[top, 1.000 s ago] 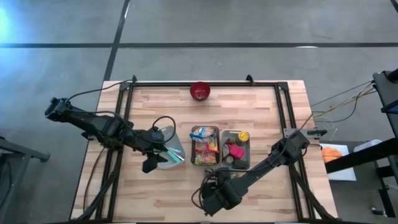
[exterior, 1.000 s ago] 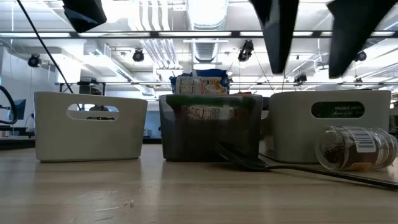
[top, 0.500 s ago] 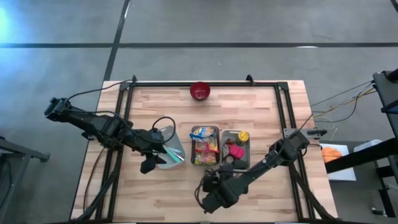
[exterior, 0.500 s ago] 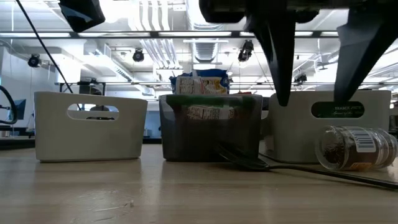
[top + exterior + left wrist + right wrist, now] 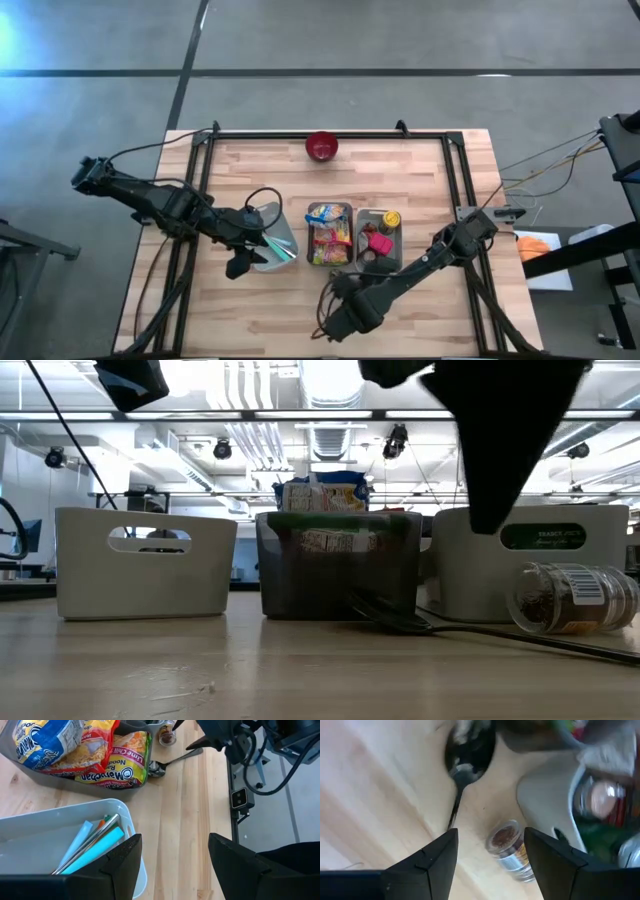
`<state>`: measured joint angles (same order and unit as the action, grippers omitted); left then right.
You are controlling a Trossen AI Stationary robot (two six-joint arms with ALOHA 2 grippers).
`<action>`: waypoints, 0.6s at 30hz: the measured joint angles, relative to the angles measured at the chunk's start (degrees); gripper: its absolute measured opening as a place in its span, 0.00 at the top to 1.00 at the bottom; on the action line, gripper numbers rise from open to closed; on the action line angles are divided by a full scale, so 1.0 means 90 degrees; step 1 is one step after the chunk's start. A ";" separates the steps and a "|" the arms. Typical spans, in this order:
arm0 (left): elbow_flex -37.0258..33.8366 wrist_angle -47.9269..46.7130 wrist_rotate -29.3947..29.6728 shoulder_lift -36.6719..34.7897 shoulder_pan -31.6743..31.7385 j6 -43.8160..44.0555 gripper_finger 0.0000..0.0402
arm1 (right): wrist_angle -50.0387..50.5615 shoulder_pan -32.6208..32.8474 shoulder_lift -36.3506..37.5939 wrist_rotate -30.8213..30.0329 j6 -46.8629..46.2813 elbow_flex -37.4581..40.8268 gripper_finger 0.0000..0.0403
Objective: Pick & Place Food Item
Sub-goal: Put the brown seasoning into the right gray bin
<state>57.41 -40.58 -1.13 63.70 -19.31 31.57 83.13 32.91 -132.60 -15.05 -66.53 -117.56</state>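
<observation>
The right hand (image 5: 335,322) has been turning by the near edge of the surface (image 5: 420,170) over the last second, lowering a little and drawing in over the spot where the small spice jar (image 5: 509,847) lies on its side. From table level its dark fingers (image 5: 505,440) now hang lower and bulk larger than a moment ago, just above and beside the jar (image 5: 572,598), which lies in front of the pale grey bin (image 5: 530,560) next to the black spoon (image 5: 400,622). The fingers stand spread, with nothing between them, and the jar shows in the gap ahead of them, untouched.

To my eye that means the reach is nearly lined up and the grasp is not yet begun; the jar looks to be the item being gone after, though I can't be sure.

The left hand (image 5: 172,865) hasn't budged: it hovers, fingers apart and empty, over the rim of the white bin (image 5: 65,827) holding cutlery, beside the dark bin of noodle packets (image 5: 75,750).
</observation>
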 joint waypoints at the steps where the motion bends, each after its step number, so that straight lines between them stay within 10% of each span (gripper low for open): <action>1: 0.0000 0.0000 0.0000 0.0000 0.0000 0.0015 0.42 | -0.0004 0.0001 0.0000 0.0002 0.0394 0.0000 0.45; 18: 0.0000 0.0000 -0.0053 0.0000 -0.0002 0.0209 0.42 | 0.0026 -0.0006 0.0005 0.0512 0.1529 0.0732 0.45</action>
<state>57.41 -40.58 -1.61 63.70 -19.33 33.45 83.36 32.85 -132.55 -10.44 -52.76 -110.97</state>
